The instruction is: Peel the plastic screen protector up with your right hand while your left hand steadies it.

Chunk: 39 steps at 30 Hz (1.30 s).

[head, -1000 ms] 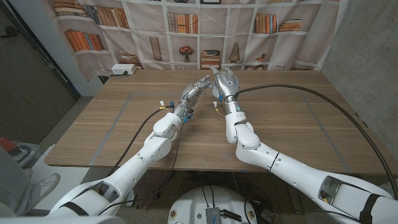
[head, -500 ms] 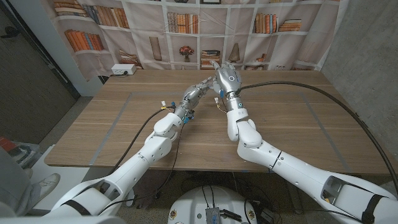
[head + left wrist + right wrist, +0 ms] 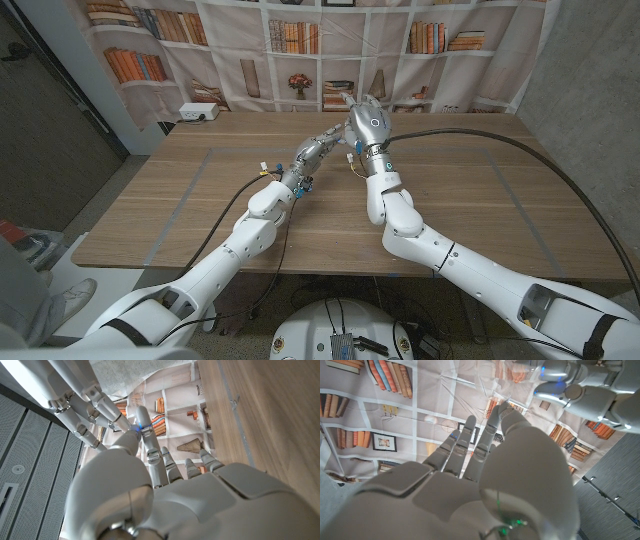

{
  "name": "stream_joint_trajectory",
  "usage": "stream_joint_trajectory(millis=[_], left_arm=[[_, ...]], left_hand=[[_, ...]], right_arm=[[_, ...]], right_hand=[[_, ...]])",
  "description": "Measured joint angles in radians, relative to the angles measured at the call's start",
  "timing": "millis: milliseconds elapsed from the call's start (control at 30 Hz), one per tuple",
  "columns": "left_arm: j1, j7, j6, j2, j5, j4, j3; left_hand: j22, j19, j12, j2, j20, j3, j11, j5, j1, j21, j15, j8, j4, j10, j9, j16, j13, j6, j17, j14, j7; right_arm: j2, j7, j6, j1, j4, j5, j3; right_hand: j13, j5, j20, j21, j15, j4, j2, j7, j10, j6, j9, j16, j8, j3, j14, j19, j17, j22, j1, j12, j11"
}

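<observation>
The screen protector (image 3: 485, 387) is a clear, creased plastic film held up in the air; it is hard to make out in the head view. My right hand (image 3: 366, 122) is raised above the far middle of the table, and its fingertips (image 3: 502, 406) meet the film's edge. My left hand (image 3: 318, 148) reaches up from the left, its fingers touching the right hand's. My left hand (image 3: 570, 387) is near the film's other side in the right wrist view. My right hand's fingers (image 3: 80, 395) hang over my left hand (image 3: 165, 490) in the left wrist view.
The wooden table (image 3: 200, 210) has faint tape lines on both sides. A white box (image 3: 198, 112) sits at the far left corner. A bookshelf-print curtain (image 3: 300, 50) hangs behind the table. A black cable (image 3: 520, 165) runs across the right side.
My right hand has risen and drawn slightly toward the far edge, and the left fingers have stayed about where they were. The arms' lower parts have barely moved.
</observation>
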Motion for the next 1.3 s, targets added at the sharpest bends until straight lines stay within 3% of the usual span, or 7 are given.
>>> stream_joint_trajectory(millis=[1300], left_arm=[[-0.024,-0.001,-0.02,-0.039,0.006,0.056,0.004]], left_hand=[[0.0,0.0,0.0,0.0,0.0,0.0,0.0,0.0,0.0,0.0,0.0,0.0,0.0,0.0,0.005,-0.006,0.0,0.0,0.0,0.0,0.0]], right_arm=[[-0.034,0.027,0.089,-0.049,-0.076,0.019,0.041]], right_hand=[[-0.007,0.0,-0.005,0.0,0.0,-0.003,-0.001,0.005,0.0,0.005,0.0,0.0,0.0,-0.003,0.011,0.005,0.005,0.0,0.0,0.004,0.0]])
